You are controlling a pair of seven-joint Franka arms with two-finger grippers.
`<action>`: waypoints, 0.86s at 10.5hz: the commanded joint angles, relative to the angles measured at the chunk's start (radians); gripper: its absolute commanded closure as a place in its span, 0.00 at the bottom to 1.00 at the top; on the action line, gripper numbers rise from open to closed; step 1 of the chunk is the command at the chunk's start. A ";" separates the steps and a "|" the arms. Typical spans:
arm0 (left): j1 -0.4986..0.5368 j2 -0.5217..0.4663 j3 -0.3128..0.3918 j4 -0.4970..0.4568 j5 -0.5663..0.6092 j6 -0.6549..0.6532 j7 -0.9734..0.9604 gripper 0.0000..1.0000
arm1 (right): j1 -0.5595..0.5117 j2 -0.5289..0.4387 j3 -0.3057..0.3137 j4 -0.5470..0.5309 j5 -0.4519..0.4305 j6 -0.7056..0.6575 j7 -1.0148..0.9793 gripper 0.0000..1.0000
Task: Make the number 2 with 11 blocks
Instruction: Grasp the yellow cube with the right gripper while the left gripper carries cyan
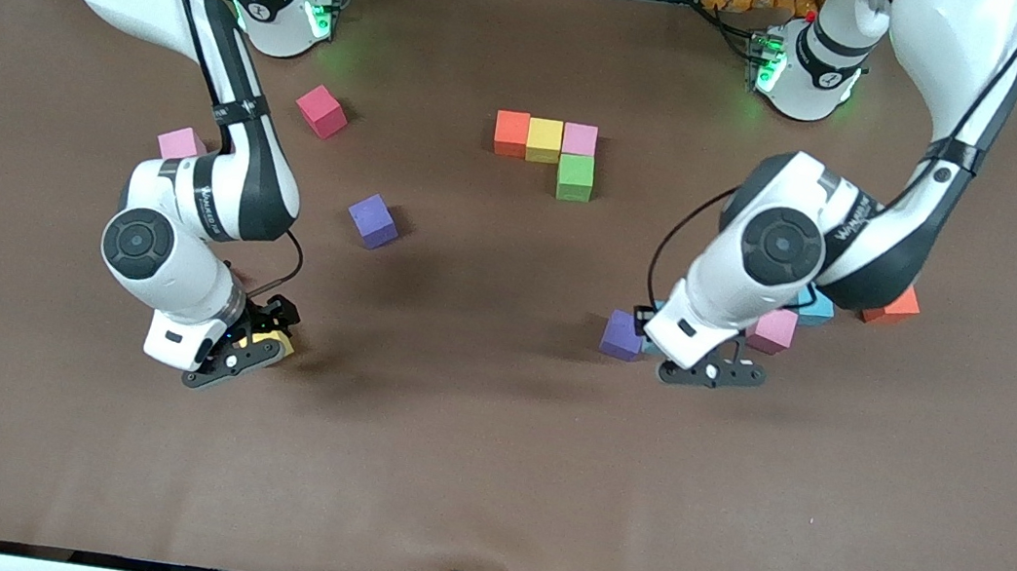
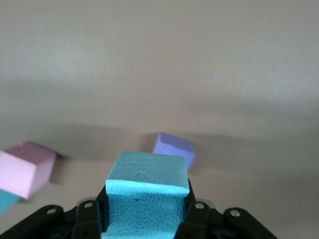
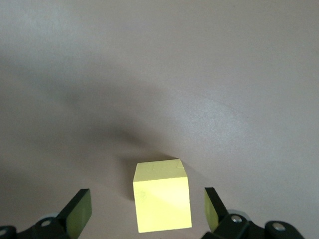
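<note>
Four blocks form a started number 2 at mid-table: orange [image 1: 511,133], yellow [image 1: 544,140] and pink [image 1: 580,140] in a row, with green [image 1: 575,177] under the pink one. My left gripper [image 1: 713,371] [image 2: 147,211] is shut on a light blue block [image 2: 147,191], raised near a purple block [image 1: 623,335] [image 2: 173,148]. My right gripper [image 1: 249,352] [image 3: 144,214] stands open well above a loose yellow block [image 1: 277,343] [image 3: 162,201] on the table.
Loose blocks lie about. Toward the right arm's end are a red one [image 1: 322,112], a pink one [image 1: 181,144] and a purple one [image 1: 373,220]. By the left arm are pink [image 1: 773,330] [image 2: 25,168], light blue [image 1: 815,308] and orange [image 1: 894,307] ones.
</note>
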 commanded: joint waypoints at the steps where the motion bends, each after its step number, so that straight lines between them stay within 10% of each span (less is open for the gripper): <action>1: -0.004 -0.019 -0.053 -0.020 -0.004 -0.023 -0.156 0.87 | -0.031 0.011 0.018 0.012 0.000 -0.012 -0.114 0.00; 9: -0.090 -0.007 -0.086 -0.019 -0.022 -0.012 -0.304 0.89 | -0.069 0.039 0.018 -0.039 -0.001 -0.014 -0.260 0.00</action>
